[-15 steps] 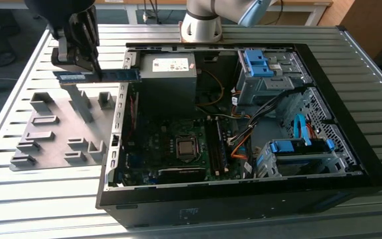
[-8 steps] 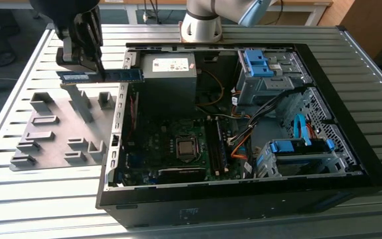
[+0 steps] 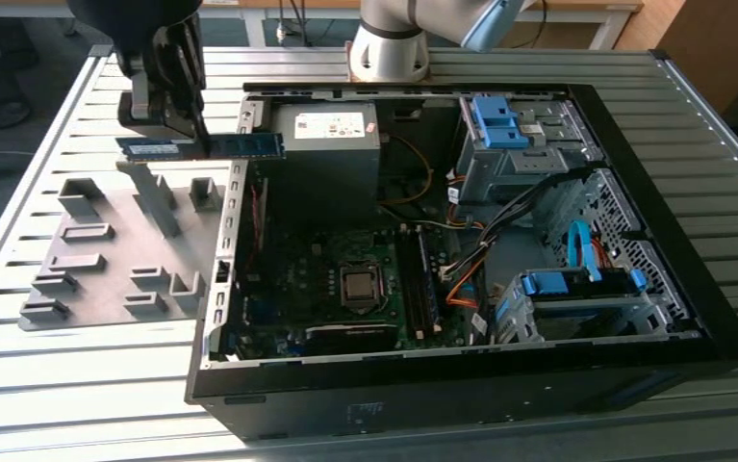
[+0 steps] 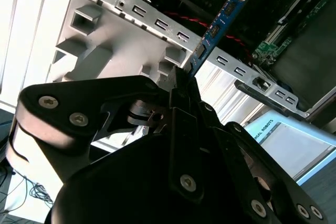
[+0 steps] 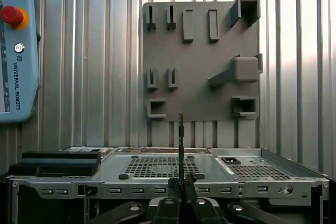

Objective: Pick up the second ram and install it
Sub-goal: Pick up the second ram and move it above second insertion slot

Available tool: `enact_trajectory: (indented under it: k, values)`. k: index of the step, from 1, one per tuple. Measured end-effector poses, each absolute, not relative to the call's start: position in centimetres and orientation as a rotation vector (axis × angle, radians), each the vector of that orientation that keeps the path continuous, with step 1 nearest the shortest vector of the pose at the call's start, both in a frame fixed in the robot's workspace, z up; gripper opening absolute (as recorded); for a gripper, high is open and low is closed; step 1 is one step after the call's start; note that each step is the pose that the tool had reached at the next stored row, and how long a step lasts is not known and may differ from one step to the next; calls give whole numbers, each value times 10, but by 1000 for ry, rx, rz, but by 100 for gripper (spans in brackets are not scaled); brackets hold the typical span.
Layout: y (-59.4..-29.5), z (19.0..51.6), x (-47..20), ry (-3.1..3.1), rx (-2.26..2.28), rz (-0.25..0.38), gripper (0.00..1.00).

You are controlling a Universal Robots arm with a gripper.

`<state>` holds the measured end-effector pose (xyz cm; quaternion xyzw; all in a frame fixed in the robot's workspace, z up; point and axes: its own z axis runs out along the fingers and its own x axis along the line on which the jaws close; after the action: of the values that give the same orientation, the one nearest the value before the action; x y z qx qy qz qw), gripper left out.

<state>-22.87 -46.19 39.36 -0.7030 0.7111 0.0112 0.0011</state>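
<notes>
Your gripper (image 3: 191,130) is clamped on the second ram (image 3: 202,146), held above the edge of the open computer case (image 3: 231,241) beside the grey fixture plate (image 3: 99,265) — picked up, but not yet seated in the motherboard (image 3: 330,252).

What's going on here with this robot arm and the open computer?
The robot arm's end effector is shut on the second ram, a thin blue-green strip. It holds the strip in the air by the edge of the open computer case, close to the grey holder board. The strip is not yet seated on the motherboard inside the case.
</notes>
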Motion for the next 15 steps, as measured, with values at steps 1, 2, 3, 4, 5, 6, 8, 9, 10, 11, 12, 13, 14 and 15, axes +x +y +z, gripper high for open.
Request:
enact_trajectory:
  k: [1, 2, 3, 4, 5, 6, 8, 9, 10, 11, 12, 13, 14, 15]
  values:
    - [-462, 394, -228, 2233, -2207, 35, 14]
    - [-462, 394, -227, 2233, -2207, 35, 14]
    - [-462, 394, -227, 2233, -2207, 35, 14]
    - [-462, 393, -226, 2232, -2207, 35, 14]
    - [-462, 393, -225, 2233, -2207, 35, 14]
    - [-462, 393, -224, 2232, -2207, 35, 14]
    - [-462, 393, -222, 2233, -2207, 35, 14]
    - [-462, 393, -221, 2232, -2207, 35, 14]
    - [-462, 393, -220, 2233, -2207, 35, 14]
    - [-462, 393, -219, 2233, -2207, 35, 14]
    - [-462, 393, -218, 2233, -2207, 35, 14]
    - [-462, 393, -217, 2233, -2207, 35, 14]
    - [-462, 393, -216, 2233, -2207, 35, 14]
    - [-462, 393, -215, 2233, -2207, 35, 14]
